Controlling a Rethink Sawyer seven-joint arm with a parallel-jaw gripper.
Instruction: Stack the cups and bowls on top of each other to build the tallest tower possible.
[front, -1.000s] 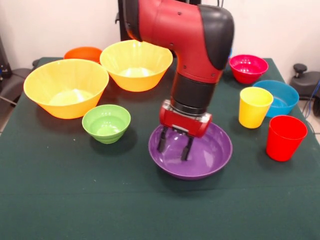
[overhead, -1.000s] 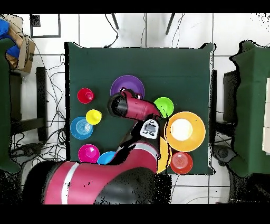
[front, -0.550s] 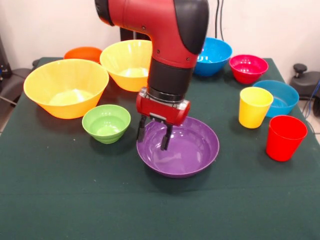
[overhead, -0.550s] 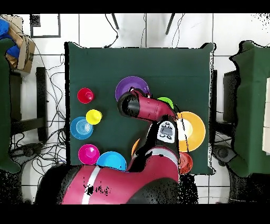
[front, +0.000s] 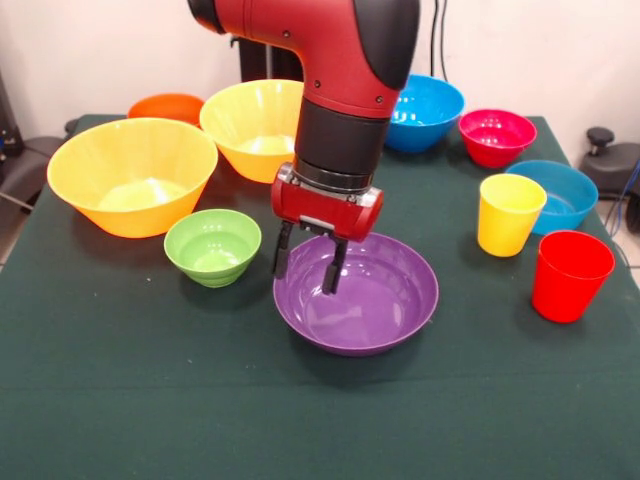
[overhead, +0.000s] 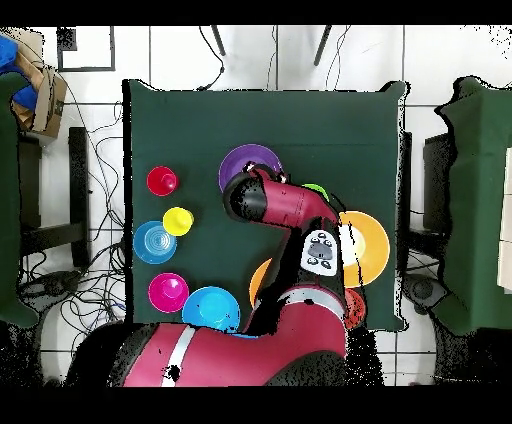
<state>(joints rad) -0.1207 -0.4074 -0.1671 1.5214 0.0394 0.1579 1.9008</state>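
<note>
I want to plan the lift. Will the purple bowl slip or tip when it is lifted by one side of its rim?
The purple bowl looks glossy and thin-walled, so probably light but slippery. The gripper is open near its rim at one side, so the wide, shallow bowl may tilt when raised.

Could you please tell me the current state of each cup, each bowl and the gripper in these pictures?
purple bowl: upright, not gripped.
gripper: open and empty, near the purple bowl's rim.
green bowl: upright, empty.
large yellow bowls: upright, unstacked.
orange bowl: upright, partly hidden.
blue bowls: upright, apart.
pink-red bowl: upright, empty.
yellow cup: upright.
red cup: upright.
</note>
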